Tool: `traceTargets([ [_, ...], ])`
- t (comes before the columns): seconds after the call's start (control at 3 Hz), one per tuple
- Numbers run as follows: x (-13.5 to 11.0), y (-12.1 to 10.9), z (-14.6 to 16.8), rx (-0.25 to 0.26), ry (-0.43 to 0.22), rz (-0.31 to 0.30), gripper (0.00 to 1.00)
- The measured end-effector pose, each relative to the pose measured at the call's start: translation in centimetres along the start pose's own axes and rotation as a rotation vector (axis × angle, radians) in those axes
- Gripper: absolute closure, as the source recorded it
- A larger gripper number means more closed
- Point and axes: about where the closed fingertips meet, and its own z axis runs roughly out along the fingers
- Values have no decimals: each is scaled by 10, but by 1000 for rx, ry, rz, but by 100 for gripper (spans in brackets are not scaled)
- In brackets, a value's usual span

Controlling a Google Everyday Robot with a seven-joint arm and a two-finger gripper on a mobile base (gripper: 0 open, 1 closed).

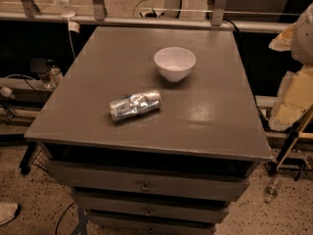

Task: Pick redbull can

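The redbull can (135, 105) lies on its side on the grey cabinet top (205, 111), a little left of the middle. It is slim, shiny silver with bluish patches and a dented surface. It lies aslant, with its right end a bit farther back. My right gripper is in view at the right edge, open, and nothing touches the can.
A round white bowl (174, 63) stands upright behind and to the right of the can, apart from it. The cabinet has drawers (145, 185) below its front edge. The pale bulky shapes (293, 82) at the right edge are my right arm and gripper, and a railing (146, 21) runs along the back.
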Motion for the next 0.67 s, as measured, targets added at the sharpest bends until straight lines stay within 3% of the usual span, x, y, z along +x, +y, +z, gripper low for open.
traceTargets([
  [0.33,0,0,0,0,0,0,0],
  [0.67,-16,-4,9,-3,-15,-50,0],
])
